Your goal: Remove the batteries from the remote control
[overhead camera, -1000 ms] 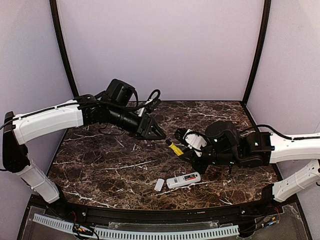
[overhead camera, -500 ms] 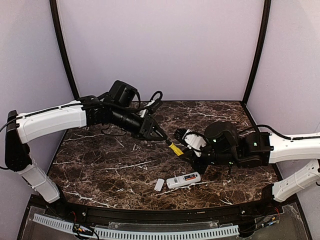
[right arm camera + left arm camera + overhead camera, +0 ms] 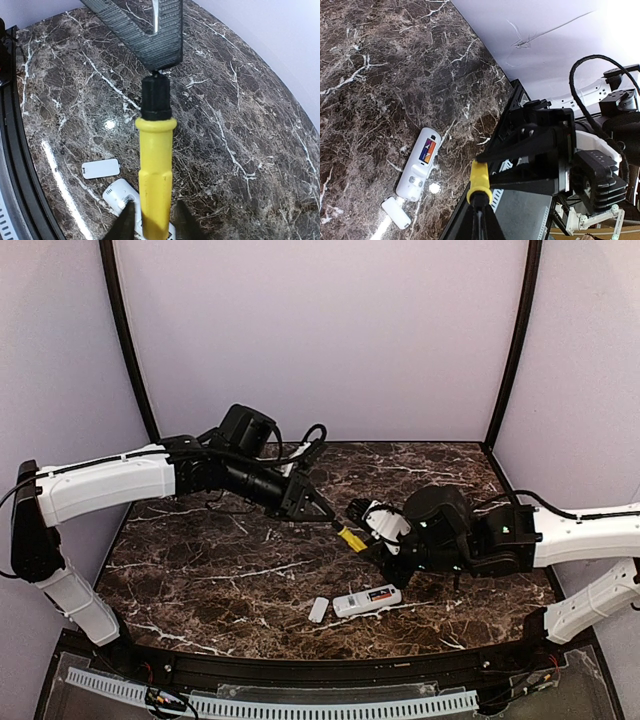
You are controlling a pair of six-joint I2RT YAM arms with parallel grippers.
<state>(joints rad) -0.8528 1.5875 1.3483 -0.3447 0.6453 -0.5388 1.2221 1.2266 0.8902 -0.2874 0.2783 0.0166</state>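
The white remote control (image 3: 367, 600) lies back-up near the table's front, its recess open with a reddish-orange battery (image 3: 380, 593) in it. It also shows in the left wrist view (image 3: 418, 162) with the battery (image 3: 427, 151), and partly under the tool in the right wrist view (image 3: 116, 194). My right gripper (image 3: 364, 543) is opening around the handle of the yellow-handled tool (image 3: 350, 537) above the table. My left gripper (image 3: 327, 519) is shut on that tool's black tip. In the right wrist view my right gripper (image 3: 154, 222) is open around the handle (image 3: 155, 165), with the left gripper's fingers (image 3: 167, 40) on the tip.
A small white cover piece (image 3: 318, 609) lies just left of the remote, also in the left wrist view (image 3: 396, 212) and the right wrist view (image 3: 101, 168). The black front rail (image 3: 300, 670) borders the marble table. Purple walls enclose the back and sides.
My left gripper has closed on the tool's black tip. The right gripper, the remote and the cover have stayed put.
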